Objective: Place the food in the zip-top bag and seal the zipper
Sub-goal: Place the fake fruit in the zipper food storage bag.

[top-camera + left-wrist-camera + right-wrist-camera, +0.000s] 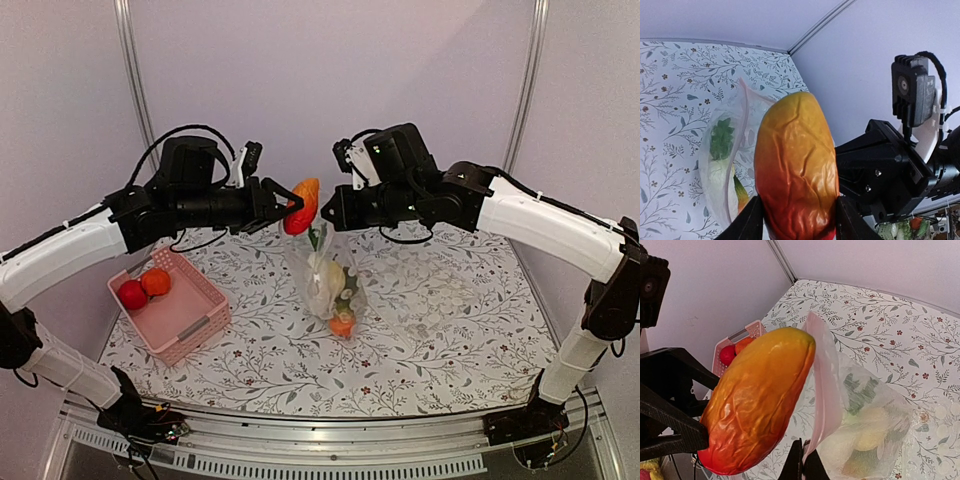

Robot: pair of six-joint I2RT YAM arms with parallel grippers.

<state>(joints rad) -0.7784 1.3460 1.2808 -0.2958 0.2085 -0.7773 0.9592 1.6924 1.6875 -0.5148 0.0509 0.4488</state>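
Two fruits (133,294) sit in the basket (195,322). The left gripper (290,214) clamps a mango (303,203) just above the bag (325,280). The right gripper (328,212) pinches the zipper (822,390) up. Centre the mango over the mouth, lower it tip-first, then release.

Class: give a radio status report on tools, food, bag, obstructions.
Left tool gripping mango beside bag mouth. Right tool shut on zipper, holding bag up. Two fruits in basket. Path unobstructed.

Bright, even, diffuse light, faint soft shadows, colours clear; focus mostly sharp
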